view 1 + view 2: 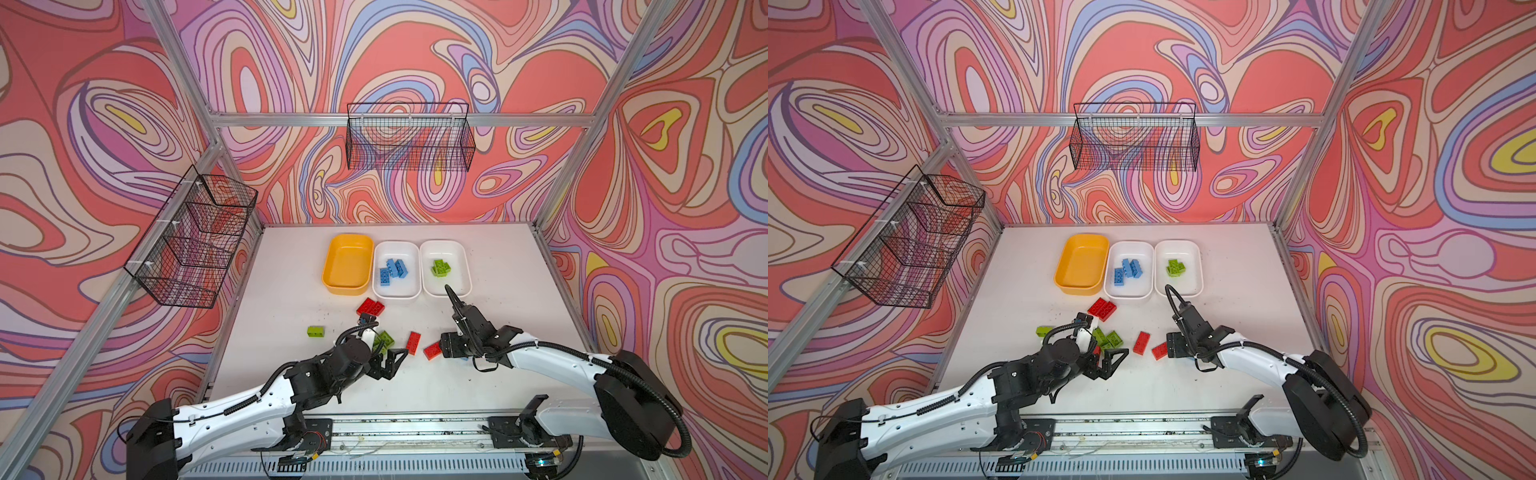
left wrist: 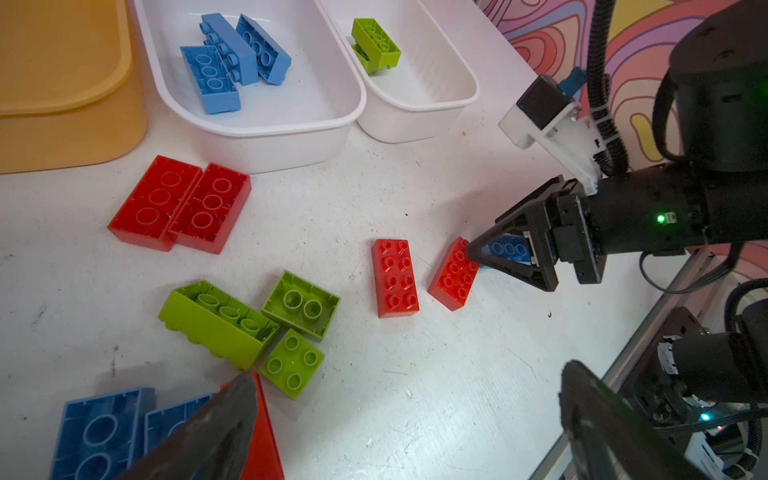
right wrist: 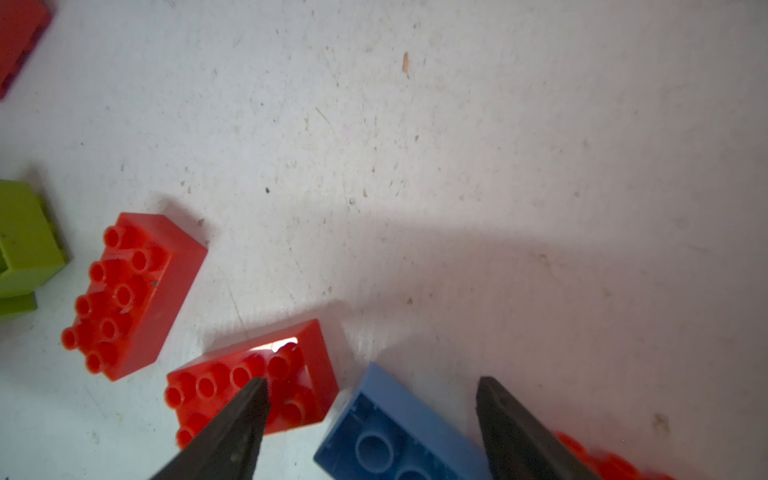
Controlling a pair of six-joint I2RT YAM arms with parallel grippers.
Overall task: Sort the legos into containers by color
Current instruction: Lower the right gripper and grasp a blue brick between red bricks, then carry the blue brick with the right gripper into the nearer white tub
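Observation:
The yellow-orange tub (image 1: 348,262) is empty. The white tub (image 1: 397,246) beside it holds blue legos (image 1: 392,270), and the other white tub (image 1: 459,257) holds green ones (image 1: 440,268). Red legos (image 1: 370,307), green legos (image 1: 384,340) and more red ones (image 1: 413,343) lie loose on the table. My right gripper (image 3: 374,395) is open and low, its fingers either side of an upturned blue lego (image 3: 390,436), beside a red one (image 3: 249,386). My left gripper (image 2: 407,415) is open over bare table, with blue legos (image 2: 99,432) next to one finger.
Black wire baskets hang on the back wall (image 1: 409,137) and the left wall (image 1: 195,237). A lone green lego (image 1: 316,331) lies at the left. Aluminium posts frame the table, and a rail (image 1: 415,432) runs along its front edge.

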